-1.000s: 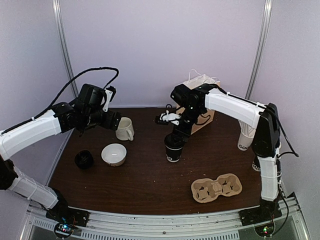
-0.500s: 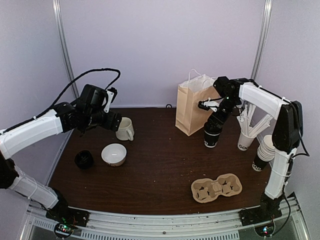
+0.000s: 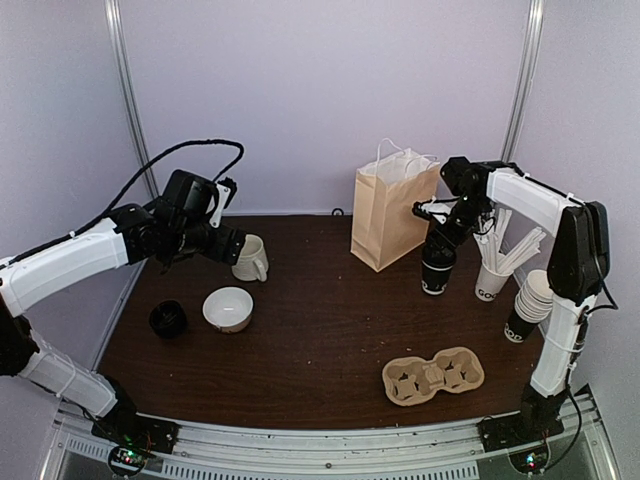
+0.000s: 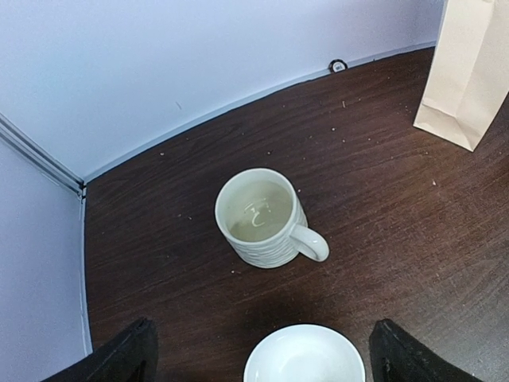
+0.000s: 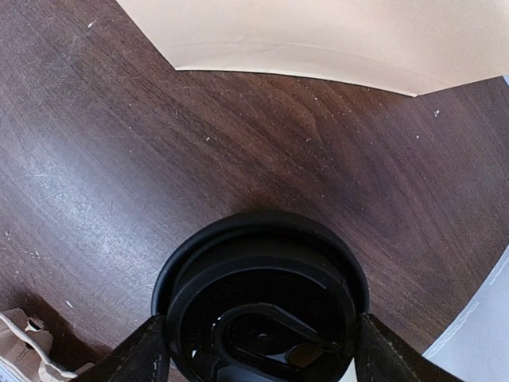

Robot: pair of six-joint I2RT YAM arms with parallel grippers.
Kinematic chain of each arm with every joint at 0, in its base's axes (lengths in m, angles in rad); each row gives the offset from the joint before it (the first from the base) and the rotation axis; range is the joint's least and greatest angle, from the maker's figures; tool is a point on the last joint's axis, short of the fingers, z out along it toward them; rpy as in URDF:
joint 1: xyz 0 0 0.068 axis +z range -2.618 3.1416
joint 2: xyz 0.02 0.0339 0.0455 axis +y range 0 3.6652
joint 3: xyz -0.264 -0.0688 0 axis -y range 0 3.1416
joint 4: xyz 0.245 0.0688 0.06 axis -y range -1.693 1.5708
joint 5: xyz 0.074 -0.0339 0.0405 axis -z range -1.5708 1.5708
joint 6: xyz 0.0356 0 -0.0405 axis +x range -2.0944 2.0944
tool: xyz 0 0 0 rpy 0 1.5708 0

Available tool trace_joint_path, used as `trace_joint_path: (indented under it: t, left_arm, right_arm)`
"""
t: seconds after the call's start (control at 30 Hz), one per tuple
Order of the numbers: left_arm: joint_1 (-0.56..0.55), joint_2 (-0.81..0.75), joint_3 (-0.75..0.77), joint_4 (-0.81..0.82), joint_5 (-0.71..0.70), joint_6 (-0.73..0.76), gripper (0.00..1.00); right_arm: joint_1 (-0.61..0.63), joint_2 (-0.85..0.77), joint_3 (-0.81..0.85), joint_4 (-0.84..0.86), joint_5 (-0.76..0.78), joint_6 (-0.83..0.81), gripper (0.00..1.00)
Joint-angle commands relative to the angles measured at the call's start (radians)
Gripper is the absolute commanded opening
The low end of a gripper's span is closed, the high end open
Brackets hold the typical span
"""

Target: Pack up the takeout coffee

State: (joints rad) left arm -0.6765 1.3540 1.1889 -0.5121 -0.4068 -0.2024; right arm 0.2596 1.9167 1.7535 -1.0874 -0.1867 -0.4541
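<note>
The takeout coffee (image 3: 436,275) is a black paper cup with a black dome lid, standing upright just right of the tan paper bag (image 3: 392,205). My right gripper (image 3: 441,248) is opening around it near its top. In the right wrist view the lid (image 5: 262,302) fills the space between my two fingers (image 5: 145,356), with the bag's base (image 5: 318,36) beyond. I cannot tell whether the cup rests on the table or hangs just above it. My left gripper (image 3: 226,243) is open and empty, raised beside the cream mug (image 3: 250,258).
A white bowl (image 3: 228,308) and a small black lid-like object (image 3: 168,319) sit at front left. A cardboard cup carrier (image 3: 433,375) lies at front right. A cup of stirrers (image 3: 490,278) and a stack of paper cups (image 3: 528,305) stand at the right edge.
My right gripper carried the black cup from the table's middle to the right, past the bag's front, to the bag's right side. The left arm barely moved.
</note>
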Motion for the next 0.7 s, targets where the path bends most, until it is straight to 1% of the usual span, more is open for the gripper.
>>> trace_joint_path:
  t: [0.0, 0.13, 0.17, 0.2, 0.3, 0.4, 0.47, 0.57, 0.67]
  left_arm:
    - [0.002, 0.011, 0.035, 0.005, 0.015, 0.009, 0.97]
    - [0.003, 0.014, 0.041, -0.002, 0.025, 0.012, 0.96]
    - [0.003, 0.014, 0.042, -0.004, 0.026, 0.011, 0.96]
    - [0.003, 0.014, 0.043, -0.004, 0.026, 0.011, 0.96]
    - [0.003, 0.014, 0.043, -0.006, 0.029, 0.014, 0.96]
    - [0.002, 0.013, 0.044, -0.007, 0.032, 0.014, 0.96]
    - [0.003, 0.014, 0.044, -0.007, 0.032, 0.018, 0.96]
    - [0.003, 0.017, 0.048, -0.011, 0.043, 0.022, 0.96]
    - [0.003, 0.032, 0.063, -0.033, 0.072, 0.029, 0.93]
  right_arm:
    - [-0.003, -0.001, -0.009, 0.016, 0.012, 0.026, 0.81]
    - [-0.003, -0.006, -0.015, 0.014, 0.001, 0.032, 0.86]
    - [-0.004, -0.01, -0.015, 0.012, 0.0, 0.032, 0.97]
    - [-0.003, -0.013, -0.013, 0.006, -0.004, 0.032, 0.99]
    - [-0.003, -0.037, -0.006, -0.004, -0.02, 0.033, 1.0]
    - [-0.001, -0.07, 0.035, -0.039, -0.055, 0.051, 0.99]
    - [0.006, -0.098, 0.073, -0.056, -0.09, 0.064, 0.98]
    - [0.029, -0.122, 0.134, -0.062, -0.096, 0.085, 0.95]
    - [0.039, -0.122, 0.203, -0.046, -0.12, 0.126, 0.9]
